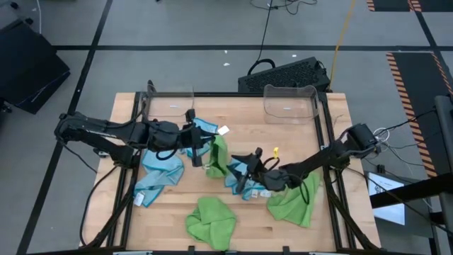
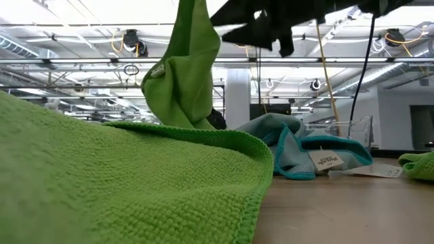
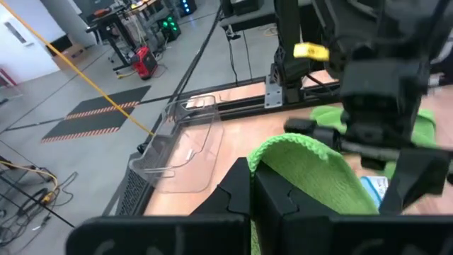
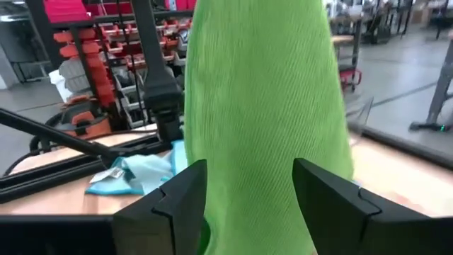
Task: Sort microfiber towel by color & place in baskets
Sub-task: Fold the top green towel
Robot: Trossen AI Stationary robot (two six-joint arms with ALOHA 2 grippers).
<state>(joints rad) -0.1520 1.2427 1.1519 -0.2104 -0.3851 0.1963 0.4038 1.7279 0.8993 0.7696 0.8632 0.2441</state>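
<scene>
Two clear plastic rectangular baskets (image 1: 170, 103) (image 1: 289, 103) sit at the wooden table's (image 1: 248, 127) far edge, bare wood between them; left gripper (image 1: 207, 150) clamped on a hanging green microfiber towel (image 1: 218, 157) at table centre; right gripper (image 1: 238, 168) just beside it, fingers (image 4: 177, 202) parted just short of the cloth; teal microfiber towels (image 1: 159, 173) partly hidden beneath the arms.

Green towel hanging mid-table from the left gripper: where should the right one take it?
Grip the hanging green towel on its free lower drape, coming in level from the right. It hangs as a narrow vertical fold from the shut left gripper, and the right gripper already faces it with its fingers open in front of the cloth.
</scene>
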